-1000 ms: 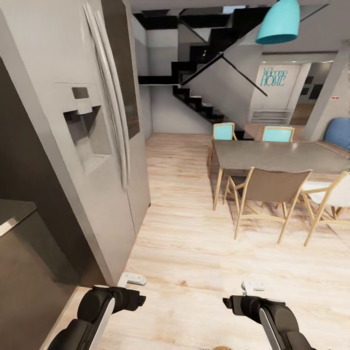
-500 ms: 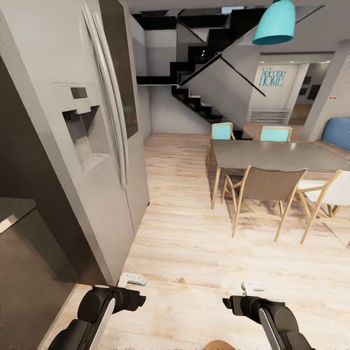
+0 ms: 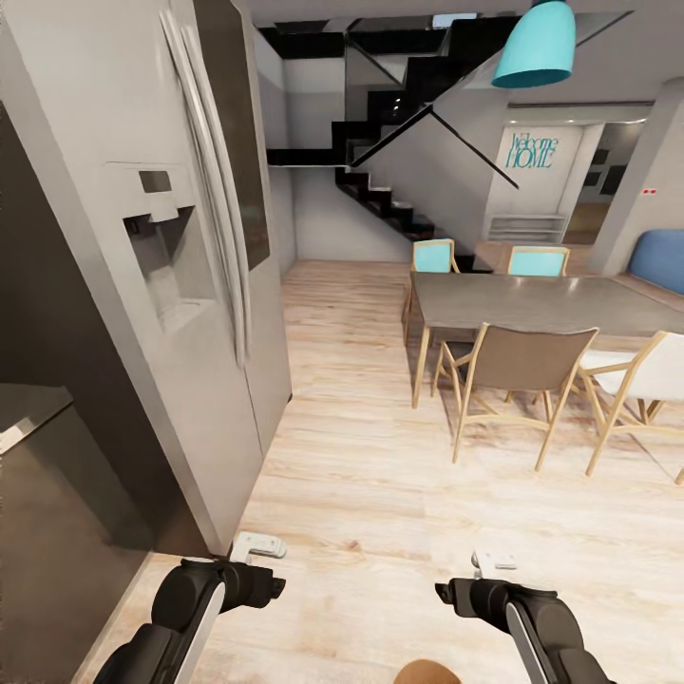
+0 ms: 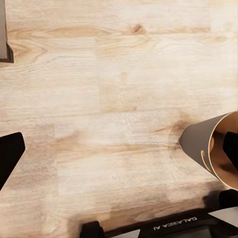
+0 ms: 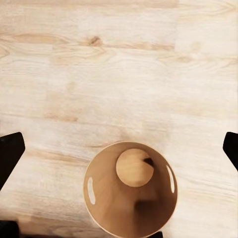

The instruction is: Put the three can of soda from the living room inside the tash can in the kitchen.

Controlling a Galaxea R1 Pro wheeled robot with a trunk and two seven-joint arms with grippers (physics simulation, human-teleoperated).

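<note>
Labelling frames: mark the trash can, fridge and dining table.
trash can (image 5: 130,225), right wrist view, inner wall near the rim
fridge (image 3: 142,114), head view, door above the dispenser
dining table (image 3: 532,304), head view, bare grey top

A grey fridge (image 3: 180,247) fills the left of the frame. At right, a dining table (image 3: 541,306) stands among chairs (image 3: 518,370) on the wood floor (image 3: 370,475). A black staircase (image 3: 389,142) and teal lamp (image 3: 534,43) sit at the top.

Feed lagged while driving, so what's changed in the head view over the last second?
The view shifted slightly: the dining table and chairs slid a little left, so the camera moved. The copper trash can has crept into the bottom edge. Both arms hold the same pose; the fridge barely shifts.
</note>
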